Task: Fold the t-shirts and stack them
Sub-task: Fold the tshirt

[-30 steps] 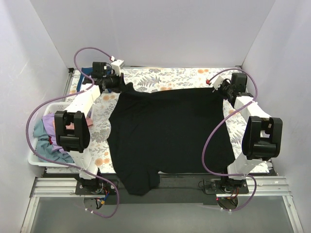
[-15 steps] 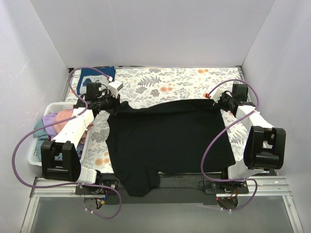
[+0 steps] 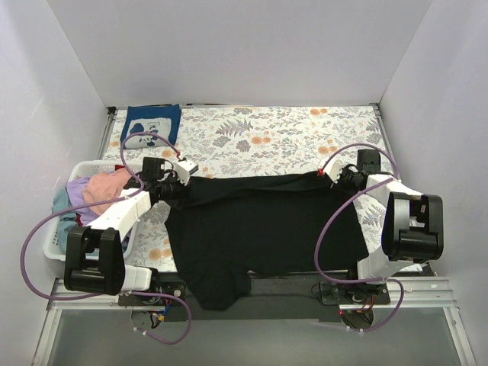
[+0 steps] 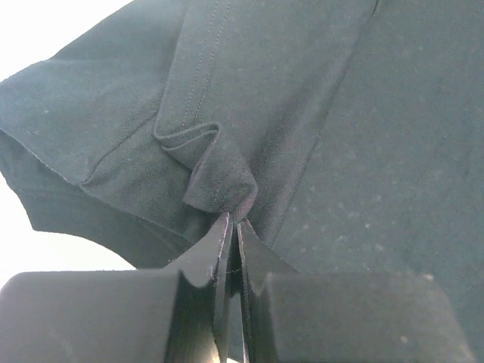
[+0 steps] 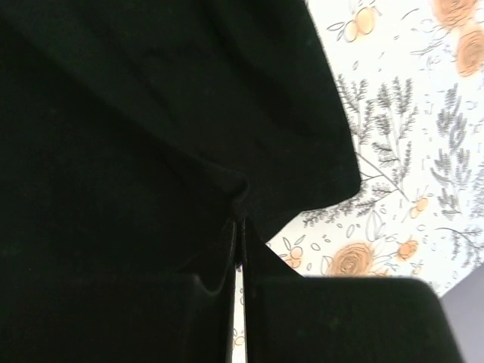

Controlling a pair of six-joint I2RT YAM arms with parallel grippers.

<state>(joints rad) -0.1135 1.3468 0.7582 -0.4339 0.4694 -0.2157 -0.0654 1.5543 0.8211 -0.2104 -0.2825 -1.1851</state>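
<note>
- Lying just beside the basket [image 3: 52, 250], the black t-shirt [image 3: 259, 229] has its far edge raised.
- The left gripper [image 3: 177, 191] and right gripper [image 3: 329, 177] each clamp a far corner.
- Thin pinches may slip, or uneven pulling may skew the fold away from the basket.

Floral-covered table [image 3: 290, 141] bearing black t-shirt [image 3: 259, 229], with navy t-shirt [image 3: 164, 116] beyond its left corner and white basket [image 3: 52, 248] left of it.

Floral table cover [image 3: 267, 141], white basket [image 3: 53, 249] at left, perhaps plastic
</note>
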